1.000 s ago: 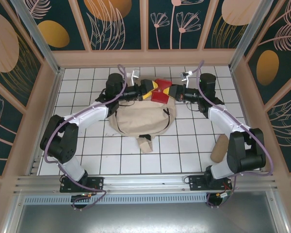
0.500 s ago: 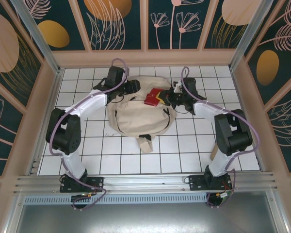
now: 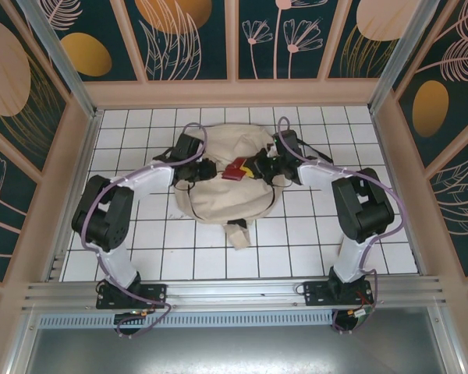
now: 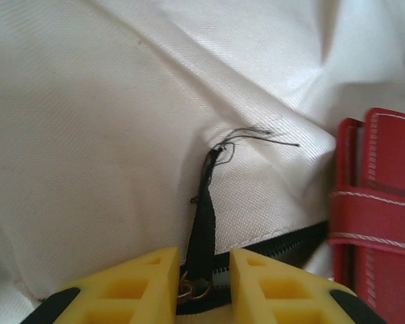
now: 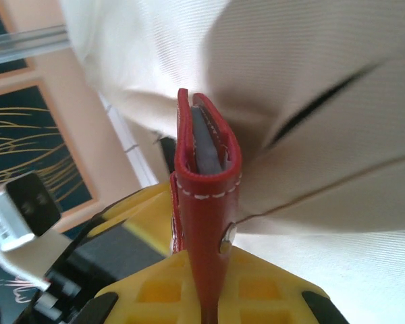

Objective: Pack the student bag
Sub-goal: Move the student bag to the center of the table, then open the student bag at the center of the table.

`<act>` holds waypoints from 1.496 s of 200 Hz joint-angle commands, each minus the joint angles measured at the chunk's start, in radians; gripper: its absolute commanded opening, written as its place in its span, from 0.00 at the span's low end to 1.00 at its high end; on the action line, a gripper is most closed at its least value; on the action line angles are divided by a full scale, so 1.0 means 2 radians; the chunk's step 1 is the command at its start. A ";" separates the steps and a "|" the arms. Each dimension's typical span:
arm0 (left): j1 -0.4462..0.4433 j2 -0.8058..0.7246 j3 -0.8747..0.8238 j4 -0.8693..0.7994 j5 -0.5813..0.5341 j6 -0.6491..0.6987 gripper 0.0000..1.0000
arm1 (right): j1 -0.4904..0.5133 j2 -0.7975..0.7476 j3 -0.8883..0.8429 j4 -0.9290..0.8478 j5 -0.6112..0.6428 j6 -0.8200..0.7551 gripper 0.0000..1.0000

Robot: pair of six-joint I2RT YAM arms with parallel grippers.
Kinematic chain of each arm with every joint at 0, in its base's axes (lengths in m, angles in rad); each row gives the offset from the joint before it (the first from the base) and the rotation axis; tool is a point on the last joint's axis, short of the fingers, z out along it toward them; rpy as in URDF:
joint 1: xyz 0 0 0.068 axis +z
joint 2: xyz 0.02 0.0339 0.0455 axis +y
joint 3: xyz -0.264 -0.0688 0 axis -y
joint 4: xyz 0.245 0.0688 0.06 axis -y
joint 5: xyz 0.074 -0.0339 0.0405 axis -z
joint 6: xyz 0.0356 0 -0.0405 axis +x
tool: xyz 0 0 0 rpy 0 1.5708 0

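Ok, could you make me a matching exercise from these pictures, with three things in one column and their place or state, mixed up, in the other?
Things:
1. bag
2. red case
3. zip pull

Place or state:
a. black, between the fingers of the left gripper
b. beige, lying on the white tiled table
c. clamped upright in the right gripper

Pairs: 1-b, 2-c, 3-a
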 commanded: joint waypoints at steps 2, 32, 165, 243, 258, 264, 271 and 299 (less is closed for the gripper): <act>-0.020 -0.023 -0.050 0.013 0.038 -0.039 0.27 | 0.000 -0.032 -0.031 -0.041 0.005 -0.038 0.01; -0.035 -0.040 -0.070 0.022 0.038 -0.060 0.28 | 0.000 -0.042 -0.068 -0.053 0.023 -0.088 0.01; -0.066 -0.041 0.080 -0.095 -0.081 -0.086 0.51 | -0.003 -0.129 -0.147 -0.027 0.057 -0.140 0.01; -0.105 0.075 0.160 -0.121 -0.101 -0.202 0.61 | -0.003 -0.126 -0.173 0.001 0.071 -0.133 0.00; -0.105 0.090 0.174 -0.133 -0.119 -0.217 0.61 | -0.003 -0.125 -0.174 0.002 0.068 -0.134 0.00; -0.104 0.094 0.180 -0.137 -0.128 -0.222 0.60 | -0.003 -0.125 -0.176 0.003 0.069 -0.135 0.00; -0.105 0.101 0.187 -0.143 -0.139 -0.226 0.60 | -0.003 -0.125 -0.177 0.005 0.068 -0.135 0.00; -0.105 0.129 0.222 -0.180 -0.189 -0.243 0.57 | -0.002 -0.126 -0.183 0.010 0.070 -0.136 0.00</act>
